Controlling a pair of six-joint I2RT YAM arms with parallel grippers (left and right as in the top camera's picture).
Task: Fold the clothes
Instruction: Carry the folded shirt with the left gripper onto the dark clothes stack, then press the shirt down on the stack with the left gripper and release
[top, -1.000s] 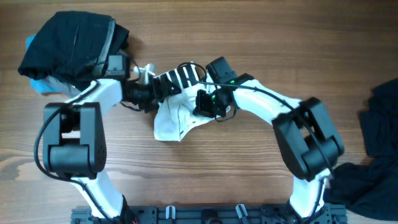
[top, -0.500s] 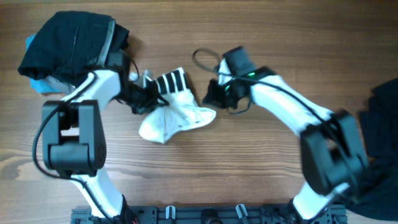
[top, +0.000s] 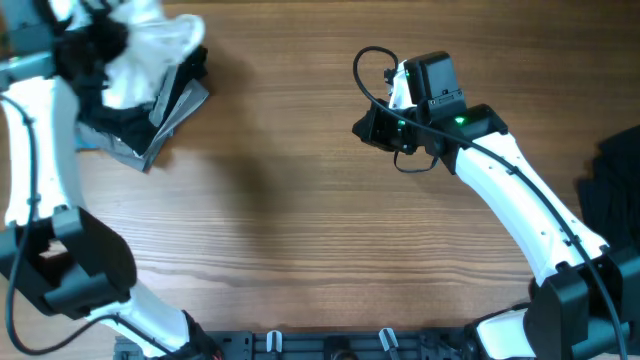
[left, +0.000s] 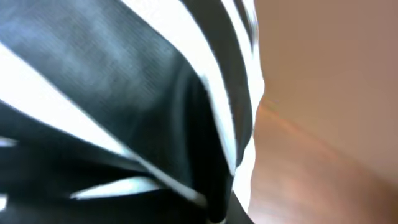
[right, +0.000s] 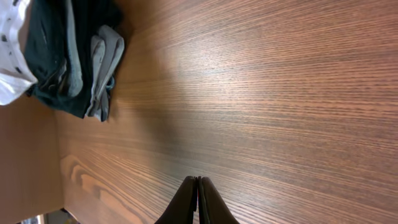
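Note:
My left gripper (top: 108, 55) is at the table's far left corner, shut on the white garment with black stripes (top: 155, 45), which hangs over the stack of folded dark and grey clothes (top: 165, 110). In the left wrist view that striped fabric (left: 124, 93) fills about the left two-thirds of the frame and hides the fingers. My right gripper (top: 362, 128) hovers over bare wood right of centre, shut with nothing in it; in its wrist view the gripper (right: 198, 182) points toward the folded stack (right: 68, 56) with the white garment (right: 12, 56) on it.
A heap of unfolded dark clothes (top: 610, 200) lies at the table's right edge. A bit of blue cloth (top: 85, 145) shows beside the stack. A black cable (top: 372, 70) loops off the right wrist. The table's left edge (right: 37, 155) runs close to the stack.
The left gripper closed on the white striped garment and carried it from the table's middle up to the far left, over the folded stack. The right arm drew back to the right.

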